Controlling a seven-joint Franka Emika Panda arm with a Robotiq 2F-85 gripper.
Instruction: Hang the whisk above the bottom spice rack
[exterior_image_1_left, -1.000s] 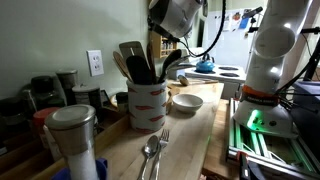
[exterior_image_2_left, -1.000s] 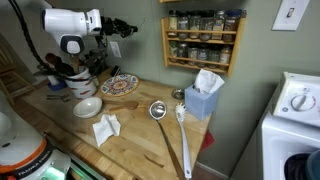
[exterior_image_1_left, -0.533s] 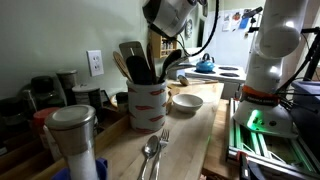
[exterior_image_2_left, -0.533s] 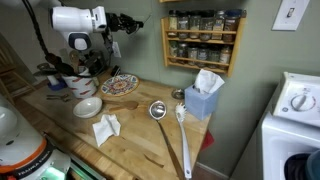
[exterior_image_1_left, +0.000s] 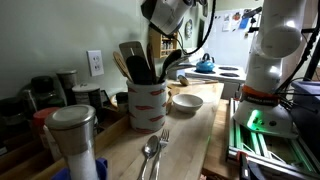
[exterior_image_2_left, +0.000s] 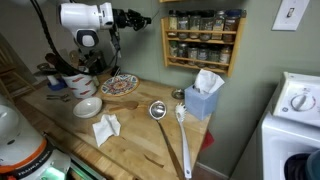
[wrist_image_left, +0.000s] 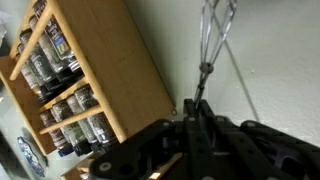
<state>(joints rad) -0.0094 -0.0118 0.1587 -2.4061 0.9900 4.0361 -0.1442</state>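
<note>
- Wood dominates the scene: a pale butcher-block surface (exterior_image_2_left: 150, 140) and, on the green wall behind it, a light-brown wooden wall rack with two rows of small jars. The bottom spice rack (exterior_image_2_left: 203, 58) is its lowest tier.
- The black Robotiq gripper (wrist_image_left: 195, 115) is high in the air, off to one side of the rack. Its jaws are clamped on the handle of a metal wire whisk (wrist_image_left: 203, 70).
- The whisk is airborne at about rack height. In the wrist view it is near the rack's side panel but apart from it, with bare wall between. It touches neither wall nor shelf.
- The grip is on the handle, so the wire end leads and points away from the wrist. Likely reason: the free end can be offered up to a peg first.
- No hook or peg shows in any view, so I cannot tell where the whisk should catch.
- The carry height looks deliberate. It clears the clutter below: a white utensil crock with red bands (exterior_image_1_left: 147, 105), a white bowl (exterior_image_2_left: 87, 107), a patterned round plate (exterior_image_2_left: 118, 85) and a blue tissue box (exterior_image_2_left: 205, 97).
- Step in hand, as I judge it: the approach. The whisk is lifted but not yet hung.
- The next move calls for sideways travel toward the rack, then fine alignment above the lowest tier.
- Risks: the wires may snag or tip a jar, and the thin handle may swivel in the pinch.
</note>
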